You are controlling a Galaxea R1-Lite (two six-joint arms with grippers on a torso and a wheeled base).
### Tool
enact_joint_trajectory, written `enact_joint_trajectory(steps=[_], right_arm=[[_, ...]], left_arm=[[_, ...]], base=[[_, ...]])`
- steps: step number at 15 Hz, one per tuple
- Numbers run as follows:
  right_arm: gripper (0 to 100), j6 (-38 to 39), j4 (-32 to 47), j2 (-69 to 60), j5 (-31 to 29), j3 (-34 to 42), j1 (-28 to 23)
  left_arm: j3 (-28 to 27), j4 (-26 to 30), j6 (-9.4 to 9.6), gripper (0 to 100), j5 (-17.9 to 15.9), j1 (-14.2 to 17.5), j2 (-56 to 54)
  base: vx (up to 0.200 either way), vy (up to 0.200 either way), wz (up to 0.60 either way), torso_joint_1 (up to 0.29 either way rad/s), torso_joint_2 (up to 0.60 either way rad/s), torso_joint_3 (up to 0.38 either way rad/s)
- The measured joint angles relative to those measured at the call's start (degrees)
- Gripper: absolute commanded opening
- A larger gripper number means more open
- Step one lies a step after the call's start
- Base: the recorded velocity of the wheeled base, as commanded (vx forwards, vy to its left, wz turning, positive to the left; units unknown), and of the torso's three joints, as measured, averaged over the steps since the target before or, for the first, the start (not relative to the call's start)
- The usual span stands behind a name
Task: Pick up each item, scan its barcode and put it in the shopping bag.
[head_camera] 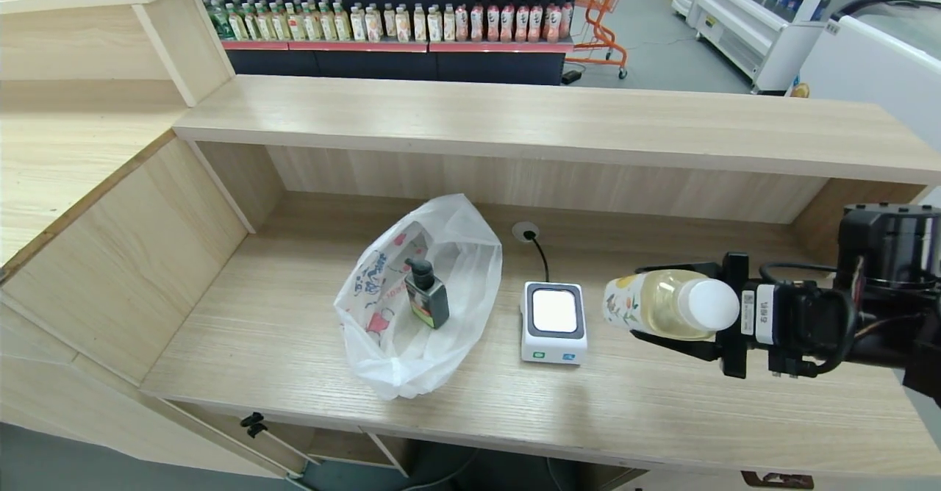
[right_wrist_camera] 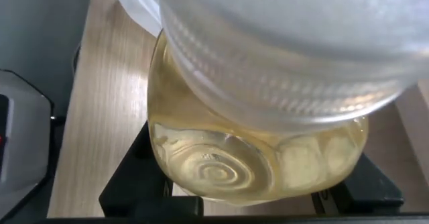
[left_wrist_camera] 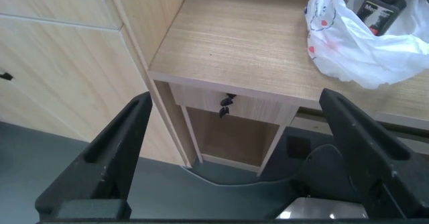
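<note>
In the head view, a white plastic shopping bag [head_camera: 397, 366] printed in red and blue is laid open on the desk [head_camera: 257, 344], with a dark pump bottle [head_camera: 427, 296] inside it. A barcode scanner [head_camera: 553, 322] is set just beside the bag. A yellowish drink bottle [head_camera: 662, 307] with a flowered label is held sideways above the desk by the right gripper [head_camera: 638, 301].

In the left wrist view, the left gripper [left_wrist_camera: 236, 100] is held off the desk's front edge, jaws released and spread wide.

In the right wrist view, the drink bottle is clenched between the jaws.

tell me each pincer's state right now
left pincer: open, holding nothing
right pincer: closed on the yellow drink bottle
</note>
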Motion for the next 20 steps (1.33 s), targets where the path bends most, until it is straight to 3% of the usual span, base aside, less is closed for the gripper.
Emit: enact_joint_trajectory(steps=[4, 10, 20], right_arm=[[0, -0.15, -1.56, 4.72, 2.0, -0.55, -0.16], [0, -0.11, -14.12, 14.47, 3.08, -1.63, -0.24], [0, 0.32, -14.75, 25.58, 6.1, -12.58, 0.0]], left_arm=[[0.0, 0.0, 0.02, 100, 0.02, 0.0, 0.0], [0.0, 0.0, 0.02, 100, 0.0, 0.02, 0.0], [0.0, 0.0, 0.02, 100, 0.0, 0.02, 0.0]], base=[[0.0, 0.0, 0.0, 0.0, 0.0, 0.0], [0.0, 0.0, 0.0, 0.0, 0.0, 0.0], [0.0, 0.0, 0.0, 0.0, 0.0, 0.0]])
